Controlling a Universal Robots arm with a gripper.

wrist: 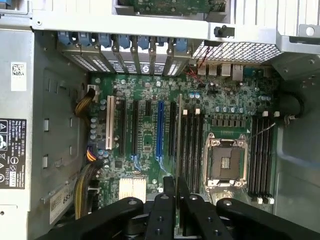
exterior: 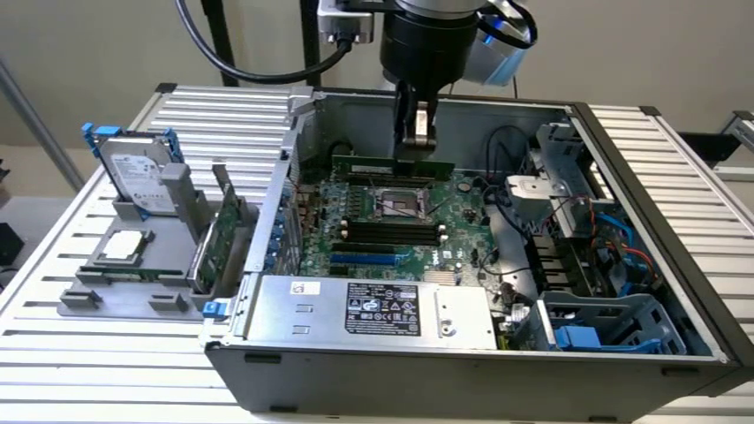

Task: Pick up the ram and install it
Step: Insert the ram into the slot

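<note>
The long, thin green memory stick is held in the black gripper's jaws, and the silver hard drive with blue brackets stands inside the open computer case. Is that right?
Not quite: the exterior view shows the hard drive standing outside the case, on the grey tray. The gripper does hold the memory stick.

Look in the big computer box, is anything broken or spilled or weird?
Nothing stands out as broken or spilled. The gripper is holding the green ram over the motherboard. The computer case is open, so you can see inside.
</note>
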